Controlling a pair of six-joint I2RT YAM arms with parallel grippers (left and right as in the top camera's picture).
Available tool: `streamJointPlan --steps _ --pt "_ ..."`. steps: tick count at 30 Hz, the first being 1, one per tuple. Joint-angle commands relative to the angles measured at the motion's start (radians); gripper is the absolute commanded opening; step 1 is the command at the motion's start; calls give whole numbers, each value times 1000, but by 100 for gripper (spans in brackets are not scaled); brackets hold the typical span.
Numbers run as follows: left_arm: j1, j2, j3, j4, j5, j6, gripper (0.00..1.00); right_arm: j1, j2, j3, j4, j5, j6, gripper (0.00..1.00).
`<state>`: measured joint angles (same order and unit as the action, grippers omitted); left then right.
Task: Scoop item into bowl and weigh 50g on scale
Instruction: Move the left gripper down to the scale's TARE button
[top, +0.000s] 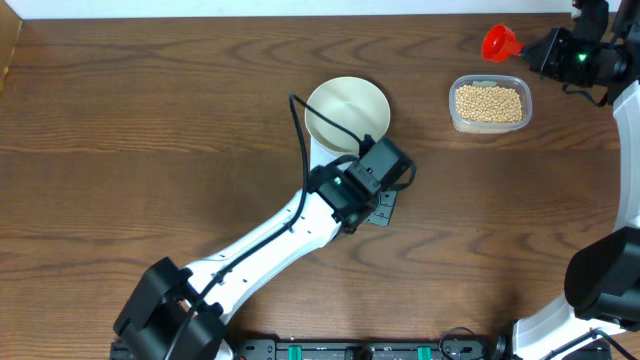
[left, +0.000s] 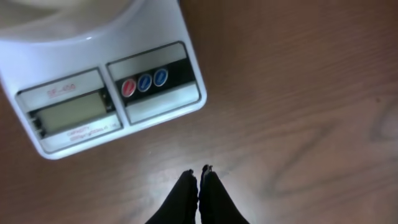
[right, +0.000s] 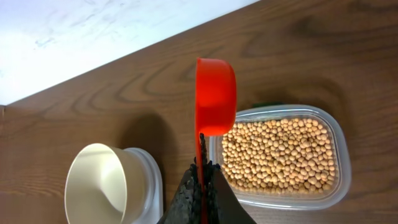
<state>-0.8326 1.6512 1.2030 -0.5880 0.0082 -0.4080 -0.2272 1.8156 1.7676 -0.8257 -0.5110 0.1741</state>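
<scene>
The white bowl (top: 347, 112) stands on the white scale (left: 155, 37); in the overhead view my left wrist covers most of the scale. My left gripper (left: 199, 171) is shut on nothing, its tips over bare wood just in front of the scale's display (left: 68, 112) and buttons (left: 144, 82). The bowl (right: 102, 183) looks empty. The tan beans (right: 280, 155) fill a clear plastic tub (top: 489, 103) at the back right. My right gripper (right: 202, 167) is shut on the handle of a red scoop (right: 215, 96), which hangs empty above the tub's left edge.
The wooden table ends at a white wall edge (right: 93, 37) just behind the tub. My left arm (top: 270, 235) stretches diagonally from the front left to the scale. The right arm's base (top: 600, 280) stands at the front edge, right of centre.
</scene>
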Motion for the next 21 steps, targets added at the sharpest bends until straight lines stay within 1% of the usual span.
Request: streamJointPlan --steps 1,5,9,12,15,18,21 --pt "8 5 -77 99 -29 79 7 -7 -14 18 2 -19 -15 1" --pt "26 21 -157 229 -107 111 7 -7 -14 18 0 -18 -16 1" --pt "59 48 -169 235 -105 121 7 -7 -14 18 0 -18 -15 1" --pt "90 76 -169 243 -74 140 7 -7 -13 18 -5 -19 -15 1" --pt "105 109 -169 294 -37 172 7 -7 -14 18 -13 -18 -16 1" --pt "104 137 -169 357 -38 187 7 -7 -14 18 -21 -11 -24 1" --pt "103 146 -169 382 -39 188 7 -7 -13 18 -23 -10 -27 1"
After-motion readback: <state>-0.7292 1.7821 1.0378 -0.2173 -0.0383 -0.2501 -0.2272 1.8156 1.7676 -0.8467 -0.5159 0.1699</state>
